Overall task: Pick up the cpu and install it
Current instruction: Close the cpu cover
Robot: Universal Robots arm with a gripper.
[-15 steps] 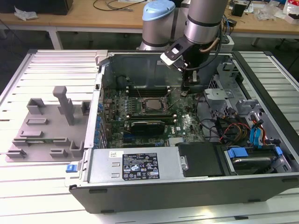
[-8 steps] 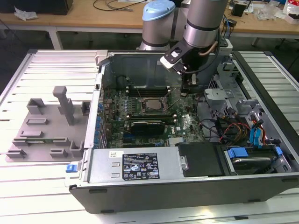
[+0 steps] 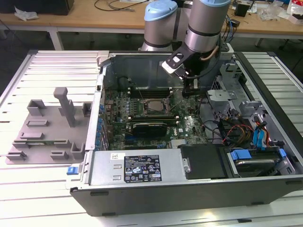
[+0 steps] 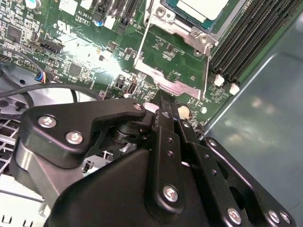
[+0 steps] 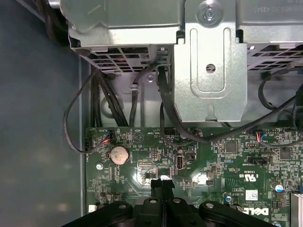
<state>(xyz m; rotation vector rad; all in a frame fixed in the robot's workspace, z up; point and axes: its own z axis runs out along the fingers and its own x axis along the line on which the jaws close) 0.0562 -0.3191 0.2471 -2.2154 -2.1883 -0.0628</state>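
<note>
The slatted worktop [image 3: 47,198] carries an open computer case [image 3: 189,195], and the arm [image 3: 206,23] reaches down into it from twelve o'clock in the exterior view. At nine o'clock of the case lies a grey fixture plate [image 3: 47,127]. Inside, the green motherboard [image 3: 189,125] covers the floor of the case.

The gripper [image 3: 189,91] hangs low over the board. In the first wrist view, the gripper [image 5: 162,182] has its fingers pressed together with nothing between them. In the second wrist view, its tip [image 4: 163,101] sits just beside the outer tab of the socket's metal frame [image 4: 173,87]. That frame appears to be swung open off the socket.

The cpu [image 3: 154,105] lies flat in the socket at the middle of the board, at about eight o'clock of the gripper in the exterior view. In the second wrist view its pale top [image 4: 203,8] looks level inside the socket.

Placement looks done, so I judge that the step in hand is working the frame. To do it well:
- Keep the fingers together as one stiff pusher.
- Touch only the metal tab.
- Move slowly along the frame's own hinge arc.
- Stay off the small board parts around the tab, the black cables [image 5: 165,109] and the memory slots [image 4: 246,38].
</note>
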